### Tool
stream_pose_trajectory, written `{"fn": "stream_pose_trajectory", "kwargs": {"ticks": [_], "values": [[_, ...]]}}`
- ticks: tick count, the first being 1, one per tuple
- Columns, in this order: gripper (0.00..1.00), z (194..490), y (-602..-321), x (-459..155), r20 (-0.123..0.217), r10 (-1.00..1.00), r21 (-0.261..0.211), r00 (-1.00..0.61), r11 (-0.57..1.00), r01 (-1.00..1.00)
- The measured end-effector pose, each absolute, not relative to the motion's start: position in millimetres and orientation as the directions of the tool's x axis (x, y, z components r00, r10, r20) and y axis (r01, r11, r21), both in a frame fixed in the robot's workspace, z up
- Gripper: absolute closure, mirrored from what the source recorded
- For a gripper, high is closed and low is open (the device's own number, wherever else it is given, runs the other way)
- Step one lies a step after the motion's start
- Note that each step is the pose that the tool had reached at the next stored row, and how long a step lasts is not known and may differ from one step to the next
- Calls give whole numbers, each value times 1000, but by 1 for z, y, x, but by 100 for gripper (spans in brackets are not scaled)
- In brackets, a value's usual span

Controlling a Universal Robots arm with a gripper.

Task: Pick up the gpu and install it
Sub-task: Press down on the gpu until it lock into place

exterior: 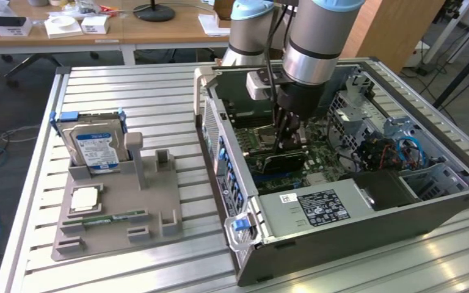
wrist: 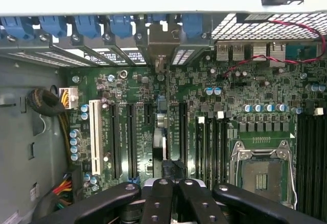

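Lighting: bright, even daylight; glare streaks on slatted metal table (exterior: 129, 97); computer case (exterior: 397, 213) interior shadowed; wrist view's case rim overexposed.

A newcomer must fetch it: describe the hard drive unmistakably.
Find the grey tray beside the open computer case. At its far end stands the hard drive, upright. Only it is silver with a blue-white label.
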State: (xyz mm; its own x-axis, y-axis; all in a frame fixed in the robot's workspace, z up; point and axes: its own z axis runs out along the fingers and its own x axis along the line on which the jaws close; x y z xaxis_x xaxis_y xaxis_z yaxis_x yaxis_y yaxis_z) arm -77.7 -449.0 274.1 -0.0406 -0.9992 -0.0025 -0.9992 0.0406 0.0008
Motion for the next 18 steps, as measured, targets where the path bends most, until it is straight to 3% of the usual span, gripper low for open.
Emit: {"fn": "stream_pose_trajectory", "kwargs": {"ticks": [18], "values": [[90, 271, -449, -78, -3, -999, 1, -41, 41, -999]]}}
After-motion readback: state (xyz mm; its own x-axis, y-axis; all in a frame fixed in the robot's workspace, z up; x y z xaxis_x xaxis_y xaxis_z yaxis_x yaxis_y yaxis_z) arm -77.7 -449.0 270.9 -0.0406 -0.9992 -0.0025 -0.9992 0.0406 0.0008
